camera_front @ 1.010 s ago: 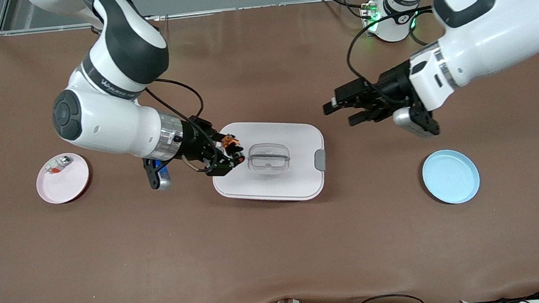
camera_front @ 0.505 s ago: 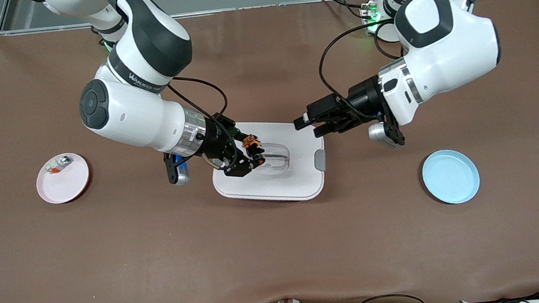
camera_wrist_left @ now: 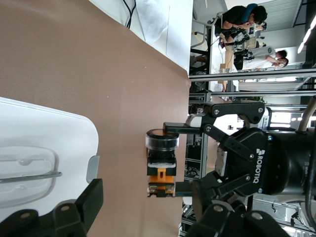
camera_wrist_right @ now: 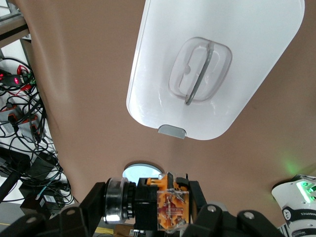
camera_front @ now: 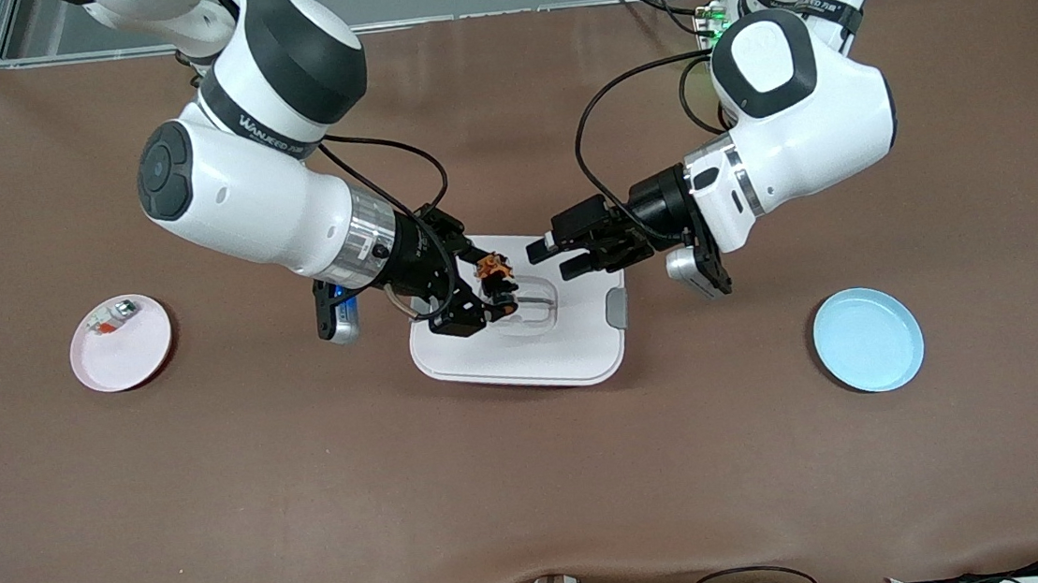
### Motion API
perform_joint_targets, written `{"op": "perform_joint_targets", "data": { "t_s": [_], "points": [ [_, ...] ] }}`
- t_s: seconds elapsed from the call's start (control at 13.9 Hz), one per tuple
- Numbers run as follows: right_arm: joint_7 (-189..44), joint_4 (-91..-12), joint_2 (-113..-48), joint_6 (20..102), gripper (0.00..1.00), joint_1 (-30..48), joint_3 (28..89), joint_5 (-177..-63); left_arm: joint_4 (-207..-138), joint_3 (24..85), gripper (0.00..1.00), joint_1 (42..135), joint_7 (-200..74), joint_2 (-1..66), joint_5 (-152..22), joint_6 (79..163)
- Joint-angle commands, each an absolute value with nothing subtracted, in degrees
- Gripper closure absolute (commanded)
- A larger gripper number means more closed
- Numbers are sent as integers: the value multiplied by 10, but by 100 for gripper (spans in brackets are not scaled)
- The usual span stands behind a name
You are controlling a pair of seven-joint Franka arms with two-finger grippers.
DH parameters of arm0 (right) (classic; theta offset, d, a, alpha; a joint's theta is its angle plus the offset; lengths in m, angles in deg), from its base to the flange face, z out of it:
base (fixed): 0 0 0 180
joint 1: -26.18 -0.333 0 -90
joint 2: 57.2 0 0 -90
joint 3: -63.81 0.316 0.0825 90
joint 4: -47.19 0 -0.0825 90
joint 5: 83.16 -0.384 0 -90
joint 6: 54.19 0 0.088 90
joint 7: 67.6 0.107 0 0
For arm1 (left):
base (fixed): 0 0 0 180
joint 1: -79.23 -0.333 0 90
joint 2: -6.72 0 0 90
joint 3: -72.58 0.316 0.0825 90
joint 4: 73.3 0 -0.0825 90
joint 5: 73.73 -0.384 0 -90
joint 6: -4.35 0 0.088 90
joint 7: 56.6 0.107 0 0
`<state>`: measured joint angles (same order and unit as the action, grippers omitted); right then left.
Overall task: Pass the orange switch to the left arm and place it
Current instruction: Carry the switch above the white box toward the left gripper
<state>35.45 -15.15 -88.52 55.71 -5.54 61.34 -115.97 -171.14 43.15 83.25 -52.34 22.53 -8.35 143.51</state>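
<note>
Over the box [camera_front: 522, 329] lid, your right claw [camera_front: 489, 296] grips the orange switch [camera_front: 491, 275] aloft so it clears; your left claw [camera_front: 563, 252] hovers wide, ready for handover.

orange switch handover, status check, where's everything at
Right gripper shut on the orange switch, over the box. Left gripper open, over the box's edge, not yet touching. Box directly below.

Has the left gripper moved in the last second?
Yes. The left gripper went from beside the box to over its lid, toward the right arm's end.
</note>
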Motion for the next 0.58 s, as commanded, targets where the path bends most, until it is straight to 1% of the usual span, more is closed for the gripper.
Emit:
{"op": "perform_joint_targets", "data": {
  "t_s": [0.0, 0.29, 0.51],
  "points": [
    [379, -128, -897, 578, 100, -70, 610, -1171, -1696, 429, 22, 844, -511, 232, -60, 1456],
    [408, -113, -913, 587, 100, -74, 609, -1171, -1692, 428, 24, 856, -490, 248, -49, 1482],
    [409, -112, -914, 594, 100, -80, 609, -1171, -1693, 428, 32, 861, -474, 249, -46, 1483]
  ]
}}
